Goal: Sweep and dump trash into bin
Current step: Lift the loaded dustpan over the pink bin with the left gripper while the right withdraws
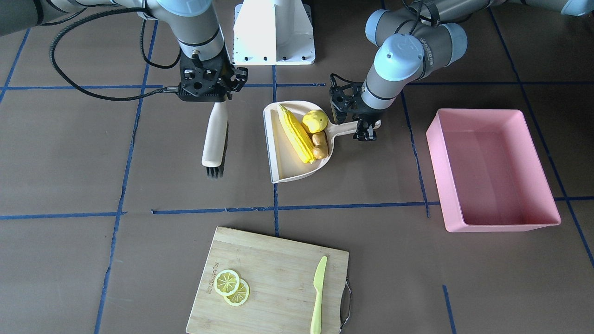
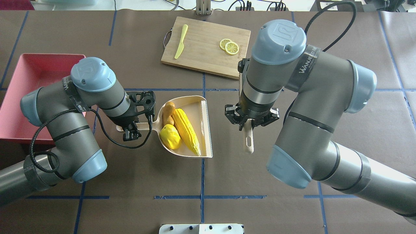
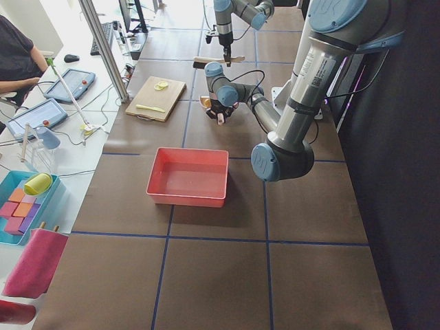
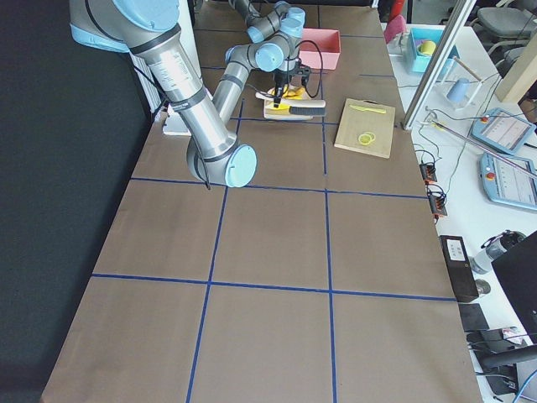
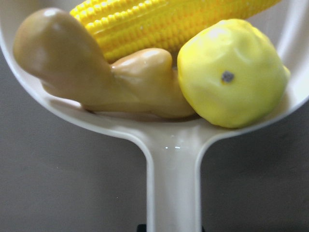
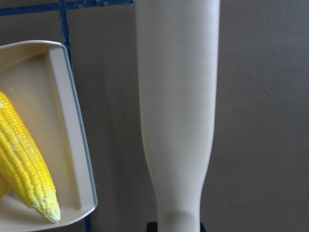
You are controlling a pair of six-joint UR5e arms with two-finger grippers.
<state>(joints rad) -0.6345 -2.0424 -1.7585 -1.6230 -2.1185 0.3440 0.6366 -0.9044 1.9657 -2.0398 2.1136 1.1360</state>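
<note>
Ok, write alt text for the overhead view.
A cream dustpan in the middle holds a corn cob, a lemon and a ginger root; the left gripper grips its handle. The right gripper holds a brush, and a pink bin sits at far left.

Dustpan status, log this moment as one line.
left gripper: shut on dustpan handle | right gripper: shut on brush | corn, lemon, ginger: in dustpan | bin: empty

Open table (image 1: 390, 157) runs from the dustpan (image 1: 284, 163) to the bin (image 1: 492, 171); the cutting board (image 1: 278, 278) lies well apart.
</note>
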